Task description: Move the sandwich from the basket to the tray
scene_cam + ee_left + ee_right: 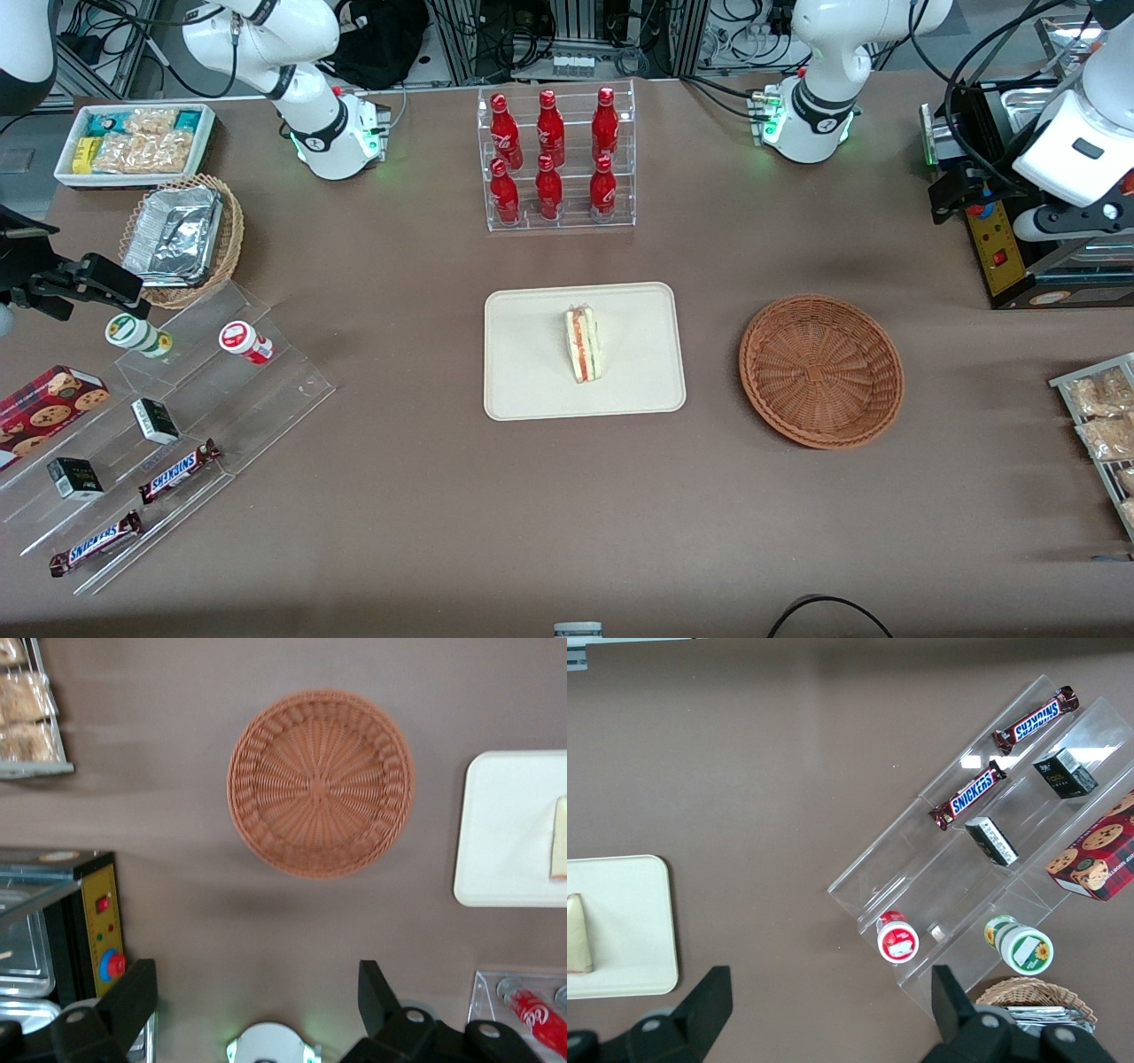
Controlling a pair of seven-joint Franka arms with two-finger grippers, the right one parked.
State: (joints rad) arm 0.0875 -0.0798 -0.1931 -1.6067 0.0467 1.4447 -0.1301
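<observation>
The sandwich [583, 344], a white wedge with orange and green filling along its edge, lies on the cream-white tray [532, 390] in the middle of the table. One edge of the sandwich [559, 837] on the tray [505, 833] also shows in the left wrist view. The reddish-brown basket [821, 369] sits beside the tray toward the working arm's end, and nothing lies in this basket [321, 782]. My gripper [955, 190] hangs high above the table, farther from the front camera than the basket. The gripper [257, 992] is open and holds nothing.
A clear rack of red bottles [558, 159] stands farther from the front camera than the tray. A yellow-and-black box [1001, 239] and a wire rack of snack packets [1099, 416] sit at the working arm's end. Acrylic steps with snacks [177, 425], a tan foil basket [182, 235] and a white bin [133, 142] lie toward the parked arm's end.
</observation>
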